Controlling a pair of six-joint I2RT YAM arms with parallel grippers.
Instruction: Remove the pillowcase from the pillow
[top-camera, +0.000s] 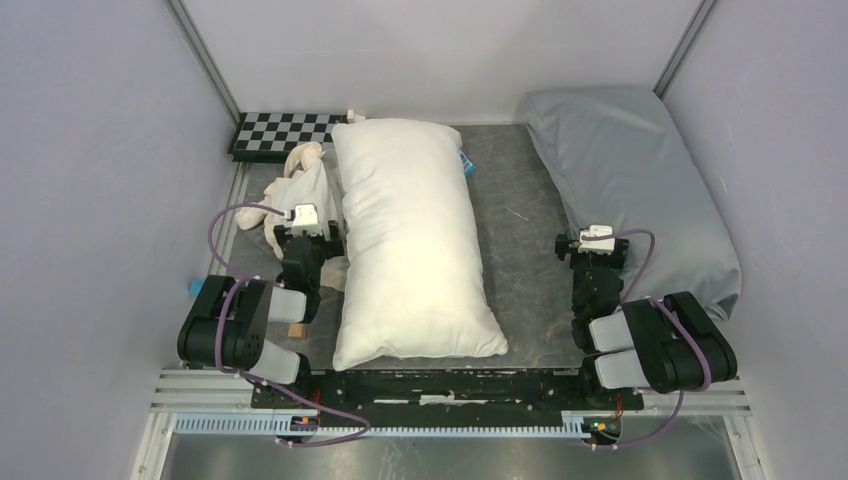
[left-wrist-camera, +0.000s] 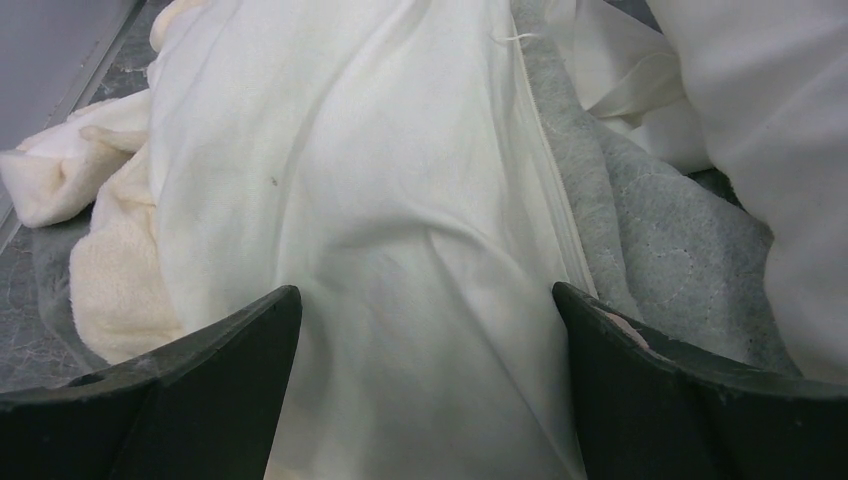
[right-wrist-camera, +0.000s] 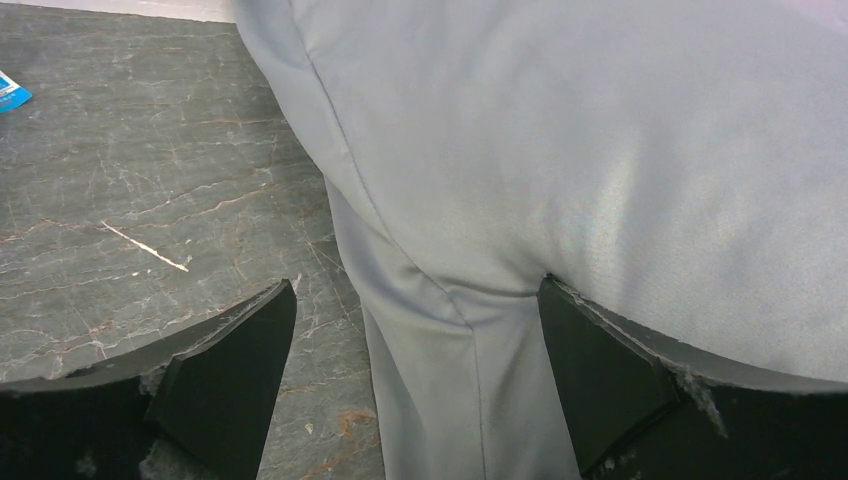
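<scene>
Left end effector (left-wrist-camera: 425, 295) hangs wide open, pillowcase (left-wrist-camera: 350, 170) right between its fingers (left-wrist-camera: 200, 400), so a stray close could drag it onto the pillow (left-wrist-camera: 770, 130) alongside.

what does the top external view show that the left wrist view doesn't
Top external only: the blue-grey pillow, the checkerboard and the open right gripper. Left wrist only: the grey plush face of the cover, close up. Both: the open left gripper at the crumpled pillowcase, which lies beside the white pillow, already off it.
</scene>
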